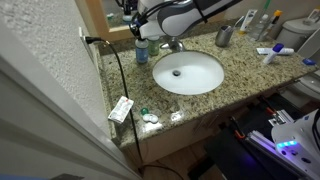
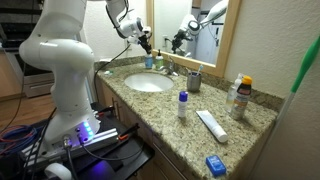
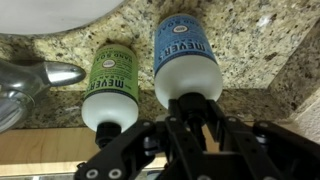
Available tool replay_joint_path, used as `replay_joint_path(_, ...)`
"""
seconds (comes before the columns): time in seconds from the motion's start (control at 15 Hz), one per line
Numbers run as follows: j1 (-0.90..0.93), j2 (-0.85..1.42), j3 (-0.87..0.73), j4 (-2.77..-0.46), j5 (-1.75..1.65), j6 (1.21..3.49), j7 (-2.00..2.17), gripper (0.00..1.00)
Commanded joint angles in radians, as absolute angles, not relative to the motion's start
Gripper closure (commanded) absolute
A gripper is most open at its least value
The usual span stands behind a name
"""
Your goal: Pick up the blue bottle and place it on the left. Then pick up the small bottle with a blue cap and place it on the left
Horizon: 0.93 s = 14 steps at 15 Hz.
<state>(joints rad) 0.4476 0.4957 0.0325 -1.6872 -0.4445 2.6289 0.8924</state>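
Two bottles under the wrist cam, which one's ours? (R)

Blue bottle (image 3: 187,55), upright behind the sink (image 1: 205,78), near the faucet (image 3: 45,75). Gripper (image 3: 195,112) sits over its pale top, one finger on each side. Clamped or only straddling, can't tell. The contact is hidden. (K)

Why take it by the top? (R)

My read: green bottle (image 3: 110,85) stands just beside it, on the faucet side, so there's no finger room lower down. The narrow top clears it. Lift straight up, or the green one could tip. (K)

Second item? (R)

Small bottle with a blue cap (image 2: 182,105) is upright, well away from the sink, down the counter (image 2: 250,125) near the white tube (image 2: 211,125). Untouched, it's step two. (K)
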Motion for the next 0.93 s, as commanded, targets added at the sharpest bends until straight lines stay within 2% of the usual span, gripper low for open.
replay_joint_path(0.0,0.489,0.526,-0.024,-1.652,-0.469,2.645,0.913,0.92)
replay_joint_path(0.2,0.490,0.530,-0.031,-1.644,-0.454,2.633,0.889,0.92)
replay_joint_path(0.27,0.489,0.529,-0.030,-1.645,-0.447,2.635,0.889,0.62)
replay_joint_path(0.33,0.491,0.528,-0.035,-1.645,-0.449,2.637,0.897,0.44)
replay_joint_path(0.73,0.424,0.372,0.065,-1.703,-0.316,2.527,0.689,0.02)
replay_joint_path(0.87,0.387,0.267,0.111,-1.741,-0.218,2.402,0.552,0.00)
